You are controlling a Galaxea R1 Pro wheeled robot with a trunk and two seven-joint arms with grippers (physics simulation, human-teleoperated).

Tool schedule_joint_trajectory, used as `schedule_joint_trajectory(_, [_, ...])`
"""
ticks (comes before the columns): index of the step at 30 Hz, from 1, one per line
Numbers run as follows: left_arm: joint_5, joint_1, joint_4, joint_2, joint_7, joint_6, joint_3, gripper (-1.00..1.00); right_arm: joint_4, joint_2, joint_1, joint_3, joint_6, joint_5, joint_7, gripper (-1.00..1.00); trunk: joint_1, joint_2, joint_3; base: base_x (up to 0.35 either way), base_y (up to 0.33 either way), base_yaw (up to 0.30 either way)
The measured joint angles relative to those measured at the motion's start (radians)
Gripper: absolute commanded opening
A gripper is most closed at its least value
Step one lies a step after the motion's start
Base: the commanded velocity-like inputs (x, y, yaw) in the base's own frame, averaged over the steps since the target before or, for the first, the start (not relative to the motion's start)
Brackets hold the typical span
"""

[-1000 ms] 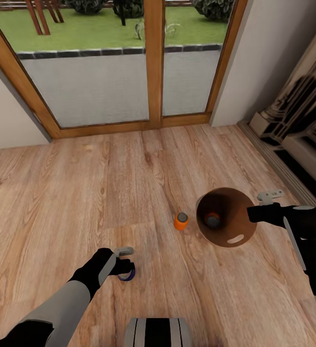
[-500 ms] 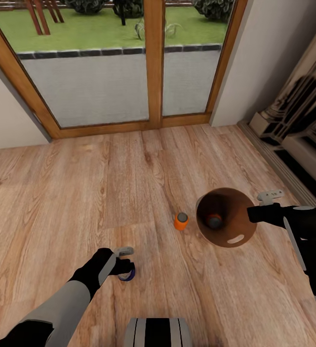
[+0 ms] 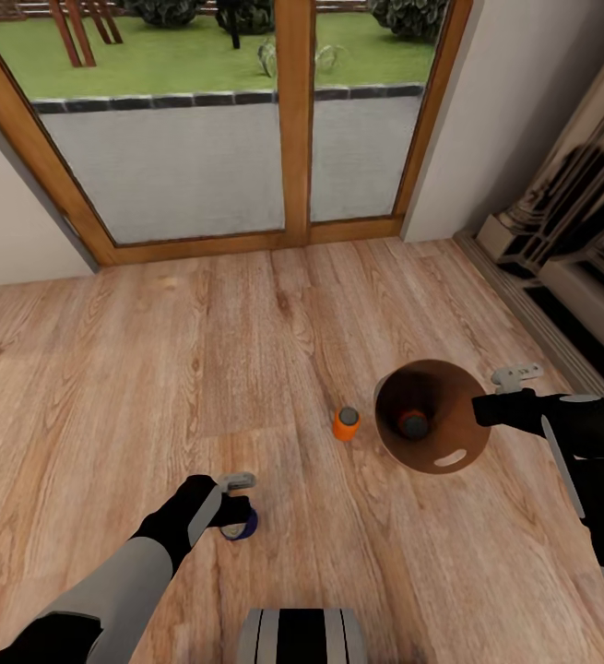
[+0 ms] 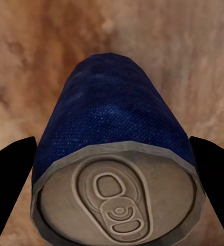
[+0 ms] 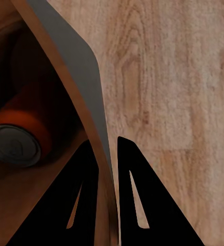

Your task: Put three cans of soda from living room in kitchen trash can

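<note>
Standing upright on the floor [image 3: 154, 350], the blue can [image 3: 240, 527] sits gripped between the fingers of the left gripper [image 3: 235, 503], while the right gripper [image 3: 486, 406] pinches the bin [image 3: 449, 458] rim well to the right.

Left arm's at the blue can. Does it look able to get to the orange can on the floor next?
Probably yes. The orange can stands upright on bare floor, nothing between it and the left gripper. But that gripper grips the blue can, so it should deal with that first.
</note>
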Motion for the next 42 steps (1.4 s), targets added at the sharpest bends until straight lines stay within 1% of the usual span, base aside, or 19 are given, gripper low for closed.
schedule_joint_trajectory(1, [0.0,0.0,0.0,0.0,0.0,0.0,0.0,-1.0,0.0,0.0,0.0,0.0,0.0,-0.001,0.0,-1.0,0.0,0.0,0.0,0.0,0.0,0.0])
schedule_joint_trajectory(11, [-0.004,0.0,0.0,0.0,-0.001,0.008,0.0,-1.0,0.0,0.001,0.0,0.011,0.0,-0.003,0.0,-1.0,-0.005,0.002,0.039,0.0,0.0,0.0])
schedule_joint_trajectory(25, [-0.004,0.0,-0.003,0.0,-0.012,0.01,-0.001,-1.0,0.0,-0.001,0.0,0.012,0.0,-0.002,0.0,-1.0,-0.011,0.006,0.093,0.0,0.0,0.0])
schedule_joint_trajectory(35, [-0.005,0.002,-0.046,0.004,-0.019,0.017,-0.001,-1.0,0.001,-0.002,0.002,0.011,0.0,-0.002,-0.002,-1.0,-0.015,0.008,0.131,0.0,0.0,0.0])
schedule_joint_trajectory(38, [-0.004,0.004,-0.121,0.009,-0.02,0.069,-0.001,-1.0,0.001,-0.002,0.002,0.01,0.0,-0.002,-0.003,-1.0,-0.017,0.009,0.143,0.0,0.0,0.0])
schedule_joint_trajectory(39, [-0.003,0.005,-0.17,0.009,-0.02,0.101,-0.001,-1.0,0.001,-0.002,0.002,0.01,0.0,-0.002,-0.003,-1.0,-0.017,0.009,0.147,0.0,0.0,0.0])
schedule_joint_trajectory(41, [-0.001,0.008,-0.3,0.01,-0.02,0.179,-0.002,-1.0,0.001,-0.003,0.002,0.009,0.0,-0.004,-0.001,-1.0,-0.018,0.009,0.155,0.0,0.0,0.0])
schedule_joint_trajectory(42, [-0.001,0.009,-0.335,0.01,-0.021,0.199,-0.002,-1.0,0.001,-0.003,0.002,0.008,0.0,-0.004,-0.001,-1.0,-0.019,0.009,0.159,0.0,0.0,0.0])
